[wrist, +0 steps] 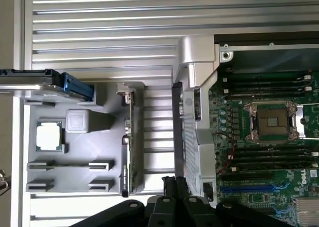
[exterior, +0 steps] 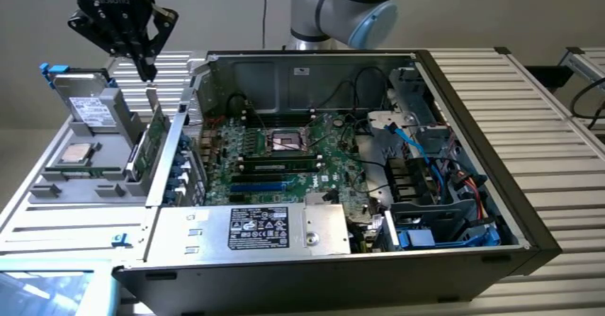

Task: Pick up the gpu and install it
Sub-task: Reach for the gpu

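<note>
The gpu (exterior: 144,149) stands on edge in a slot of the grey holder (exterior: 66,188), green board face visible, its silver end bracket (exterior: 156,103) pointing up. My gripper (exterior: 146,69) hangs well above the gpu and off to its side, towards the case, fingers shut together with nothing between them. In the wrist view the gpu (wrist: 127,147) appears edge-on as a thin strip on the holder (wrist: 75,172), and my dark fingers (wrist: 175,184) lie beside it, over the edge of the computer case.
An open computer case (exterior: 472,153) sits at the exterior view's right of the holder, with motherboard (exterior: 283,153), blue slots (exterior: 260,186) and power supply (exterior: 274,227). On the holder sit a silver drive (exterior: 90,107) and a processor chip (exterior: 76,154). Ribbed metal table (exterior: 557,117) surrounds everything.
</note>
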{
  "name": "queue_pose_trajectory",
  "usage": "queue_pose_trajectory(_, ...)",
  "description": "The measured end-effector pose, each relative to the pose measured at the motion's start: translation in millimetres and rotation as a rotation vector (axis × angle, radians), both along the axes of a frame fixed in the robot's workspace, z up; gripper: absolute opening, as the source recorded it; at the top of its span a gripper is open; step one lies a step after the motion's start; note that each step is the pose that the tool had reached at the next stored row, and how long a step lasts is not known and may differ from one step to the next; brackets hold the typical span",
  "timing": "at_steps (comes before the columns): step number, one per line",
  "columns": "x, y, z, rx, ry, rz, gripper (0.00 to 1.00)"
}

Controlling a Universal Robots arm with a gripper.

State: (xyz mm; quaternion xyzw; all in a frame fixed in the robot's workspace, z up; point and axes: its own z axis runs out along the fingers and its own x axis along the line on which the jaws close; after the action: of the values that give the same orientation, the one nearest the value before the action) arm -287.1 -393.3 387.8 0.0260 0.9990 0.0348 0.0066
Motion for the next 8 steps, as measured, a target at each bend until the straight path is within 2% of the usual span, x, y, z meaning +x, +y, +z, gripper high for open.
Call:
queue_pose_trajectory(6, -25.0, 5.1, -5.9, -0.0003, -0.0002, 0.000, 0.12)
queue_pose_trajectory(8, -28.6, 7.5, -8.2, -0.0031, 0.0000, 0.000, 0.12)
